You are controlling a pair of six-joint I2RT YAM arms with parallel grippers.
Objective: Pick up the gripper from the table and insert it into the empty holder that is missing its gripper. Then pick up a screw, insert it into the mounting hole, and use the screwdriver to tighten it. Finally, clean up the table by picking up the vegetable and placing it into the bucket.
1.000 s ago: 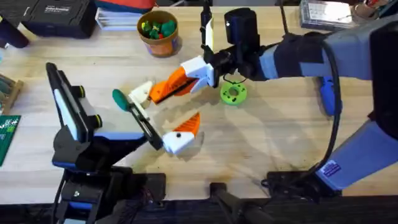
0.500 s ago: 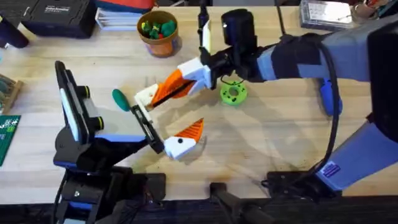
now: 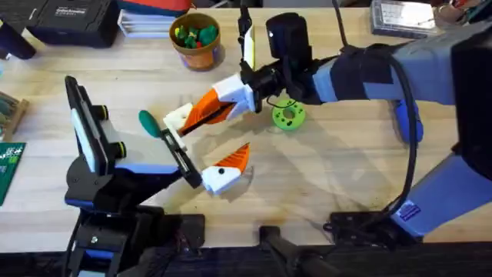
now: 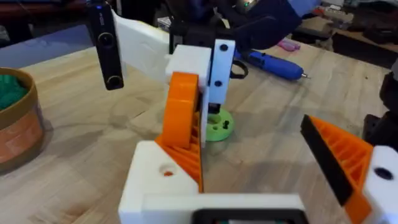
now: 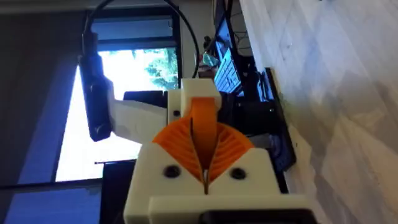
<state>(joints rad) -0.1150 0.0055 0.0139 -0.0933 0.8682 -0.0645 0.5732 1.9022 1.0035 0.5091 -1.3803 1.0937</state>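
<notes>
— Well, did you catch that? The right tool (image 3: 223, 100) has just slid a little to the left, carrying the gripper (image 3: 176, 117) with it.

— Is it holding it firmly?

— It doesn't look so. In its own wrist view the two orange pads (image 5: 180, 144) are shut on nothing. The white base now sits right at the free end of the left tool (image 3: 201, 146), where the holder has nothing in it. The left arm shifted a touch as well, as if lining up.

— And the left tool itself?

— It's spread wide and grips nothing, with its one finger (image 3: 229, 166) parked at the far end of the rail.

— Is anything in the way?

— The vegetable (image 3: 147, 121) lies on the table (image 3: 338, 177), just beside that rail end. The green ring (image 3: 288, 116) sits under the right arm. The screwdriver (image 3: 405, 123) is off to the right and the bucket (image 3: 196, 38) is at the back, both well apart. I can't make out any screw.
</notes>
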